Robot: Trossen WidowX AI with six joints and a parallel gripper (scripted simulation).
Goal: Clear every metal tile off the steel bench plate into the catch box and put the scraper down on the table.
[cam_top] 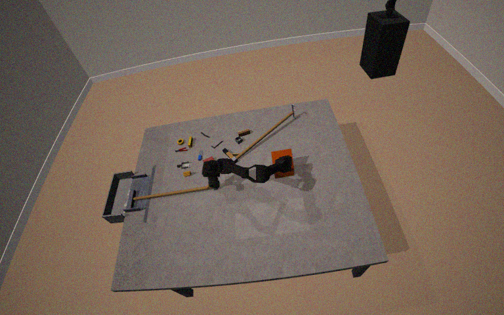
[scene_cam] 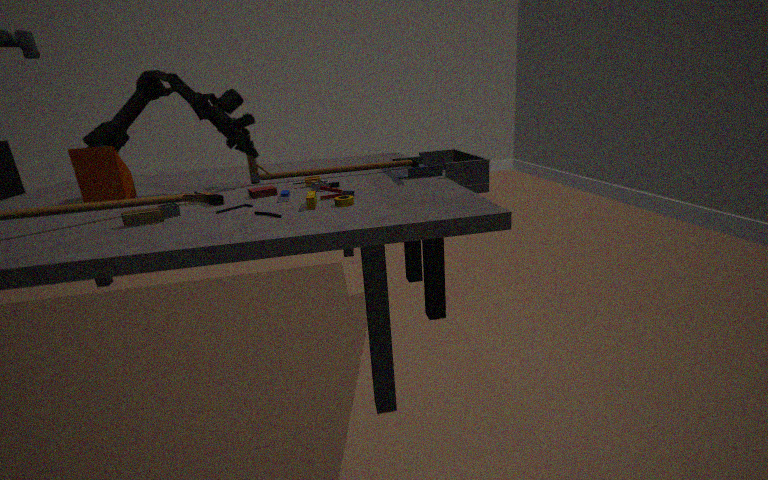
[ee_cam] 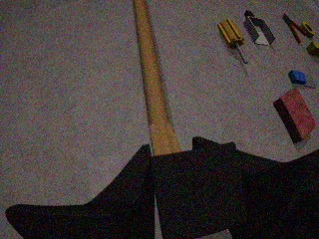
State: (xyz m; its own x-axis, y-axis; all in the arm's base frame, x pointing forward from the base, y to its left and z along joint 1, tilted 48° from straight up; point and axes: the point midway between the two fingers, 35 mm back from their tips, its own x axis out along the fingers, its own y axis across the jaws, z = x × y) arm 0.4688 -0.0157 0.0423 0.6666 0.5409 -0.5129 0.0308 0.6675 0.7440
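The long scraper's wooden handle (cam_top: 174, 193) (scene_cam: 339, 169) (ee_cam: 152, 75) runs low from my gripper to the far end of the table. My gripper (cam_top: 213, 186) (scene_cam: 254, 155) (ee_cam: 171, 147) is shut on the scraper's upright grip at the near end of the handle. The dark scraper head is at the box end of the steel bench plate (cam_top: 143, 186), by the opening of the catch box (cam_top: 112, 195) (scene_cam: 470, 174). Small pale bits show beside the head, too small to identify. No tile can be made out on the visible plate. The box floor is partly hidden.
A second long-handled tool (cam_top: 265, 133) (scene_cam: 113, 204) lies diagonally. A red block (scene_cam: 262, 192) (ee_cam: 298, 115), a blue-handled tool (cam_top: 199, 157) (ee_cam: 297, 77), an orange screwdriver (cam_top: 186, 173) (ee_cam: 230, 32) and a yellow tape ring (cam_top: 180, 141) (scene_cam: 343, 200) lie beside the handle. The arm stands on an orange base (cam_top: 276, 157) (scene_cam: 101, 175).
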